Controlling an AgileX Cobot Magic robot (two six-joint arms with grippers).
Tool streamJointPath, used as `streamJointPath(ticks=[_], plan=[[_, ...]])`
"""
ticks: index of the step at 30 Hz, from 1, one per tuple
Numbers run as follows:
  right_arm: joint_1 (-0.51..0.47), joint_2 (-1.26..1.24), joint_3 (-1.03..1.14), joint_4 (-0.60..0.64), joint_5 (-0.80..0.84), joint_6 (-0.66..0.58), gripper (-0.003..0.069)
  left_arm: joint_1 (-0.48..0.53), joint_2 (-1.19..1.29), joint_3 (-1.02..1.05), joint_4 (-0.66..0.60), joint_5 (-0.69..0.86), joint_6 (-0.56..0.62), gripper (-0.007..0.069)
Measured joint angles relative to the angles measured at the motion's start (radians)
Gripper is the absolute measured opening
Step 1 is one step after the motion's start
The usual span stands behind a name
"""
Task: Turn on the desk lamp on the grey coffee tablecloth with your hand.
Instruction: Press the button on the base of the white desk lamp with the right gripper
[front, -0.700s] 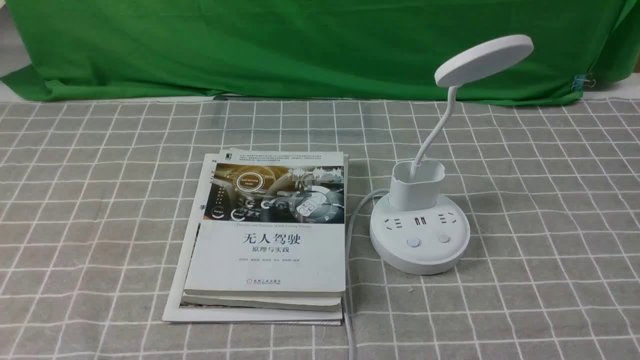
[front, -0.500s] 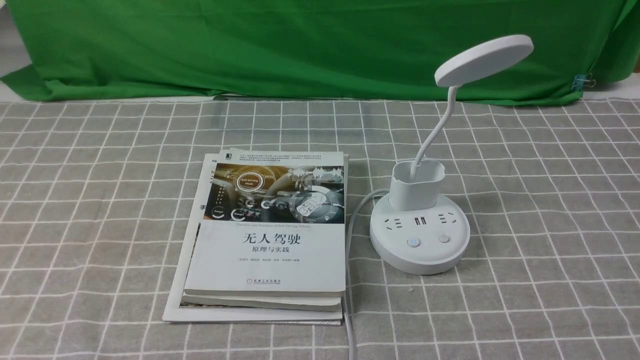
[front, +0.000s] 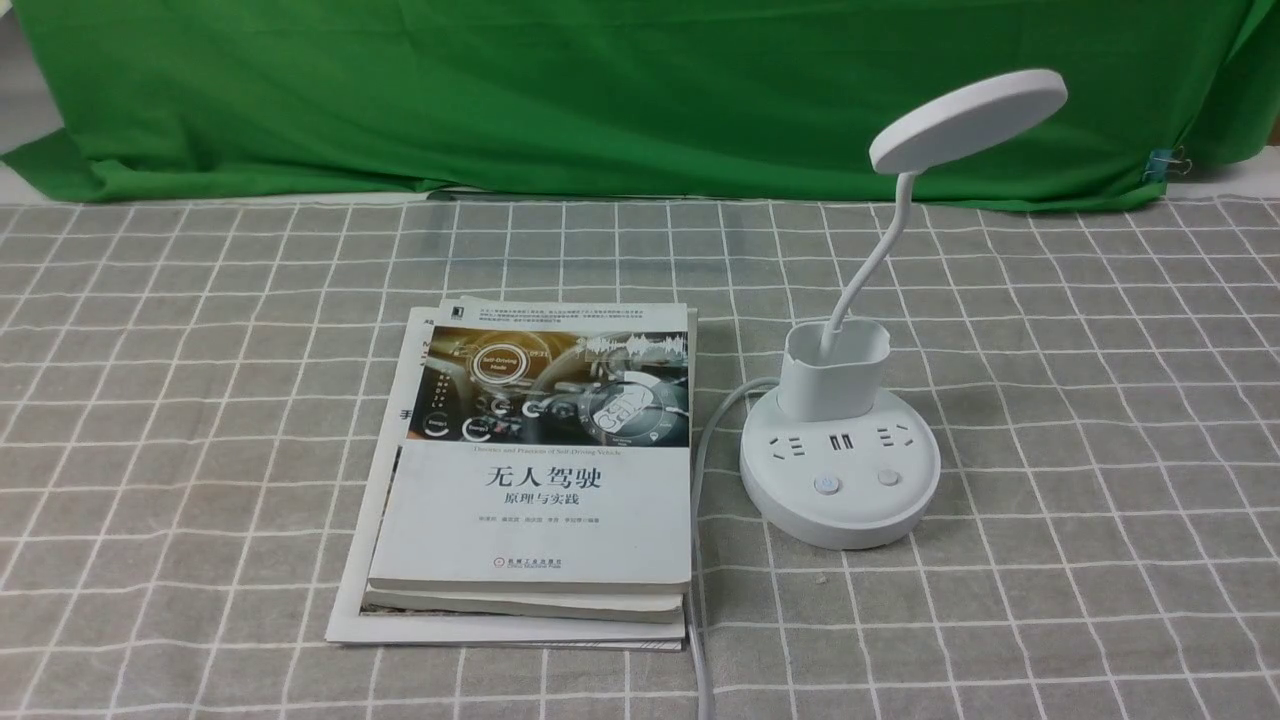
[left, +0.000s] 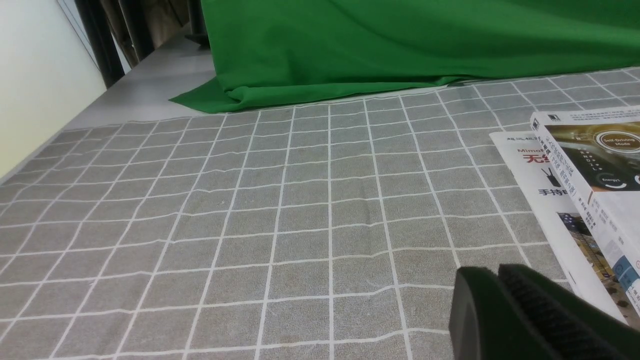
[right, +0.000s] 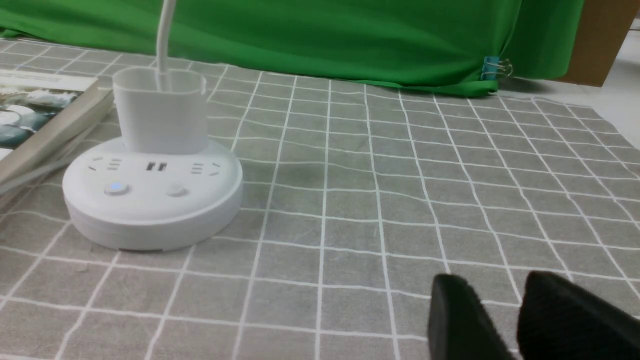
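- Right hand (right: 492, 282) released: I see its dark fingers parted with bare air between them, touching nothing I can make out.
- Left hand (left: 500, 272) closed on itself, its fingers together and empty.
- Both hands show only at the edge of their own wrist views, outside my front view, fingers reaching forward over the cloth; I can't tell the poses of the arms behind them.
- Grey coffee tablecloth (front: 1050, 600), white-gridded, covers the bench before me.
- Green backdrop cloth (front: 600, 100) hangs across the far side, a binder clip (front: 1168, 164) at its right end.
- Desk lamp (front: 840, 450) stands upright on the tablecloth, right of centre in my front view, its disc head tilted on the bendy neck; I can't tell whether it is lit.
- Book stack (front: 540, 530) lies flat, left of the lamp.
- White cable (front: 697, 560) runs from the lamp's base between it and the books towards me.
- Two buttons sit on the base's near side: a bluish left one (front: 826, 484) and a pale right one (front: 888, 478).
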Motion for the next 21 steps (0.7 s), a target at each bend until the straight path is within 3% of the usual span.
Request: streamJointPath(ticks=[21], plan=[[0.0,0.0,0.0,0.005,-0.034,0.013,0.0244,0.0,0.0,0.0,0.0,0.0,0.0,0.0019]])
